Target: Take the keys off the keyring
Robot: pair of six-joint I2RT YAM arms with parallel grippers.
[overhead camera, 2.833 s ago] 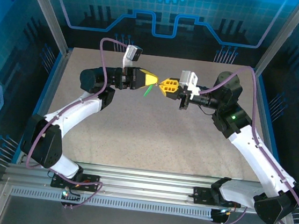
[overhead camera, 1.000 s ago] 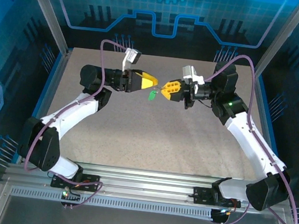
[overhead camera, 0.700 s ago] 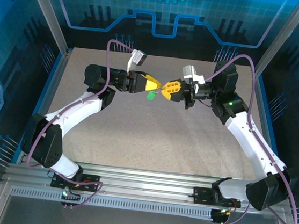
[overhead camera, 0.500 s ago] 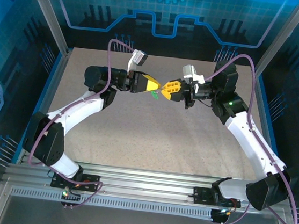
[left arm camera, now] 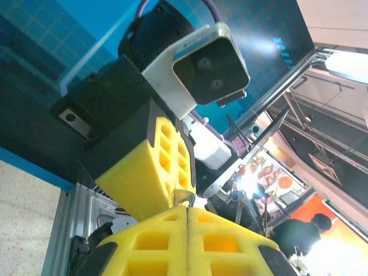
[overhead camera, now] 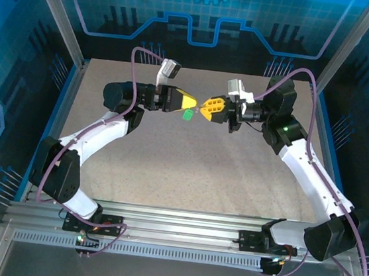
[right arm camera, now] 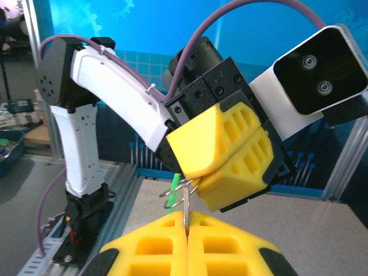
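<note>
Keyring [right arm camera: 180, 193] is held in mid-air over the counter [overhead camera: 167, 169], gripped from both sides: the left pincer [overhead camera: 190, 103] and right pincer [overhead camera: 206, 105] are clenched on it, tips nearly touching. A green key [overhead camera: 187, 115] is hung just beneath.

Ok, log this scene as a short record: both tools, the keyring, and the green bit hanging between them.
left tool: shut, pinching the silver metal keyring
right tool: shut on the same keyring, tip to tip with the left tool
ring or key in each pinch: cannot tell
small green piece: hangs from the keyring below the tool tips
height: both tools raised above the beige speckled table
</note>
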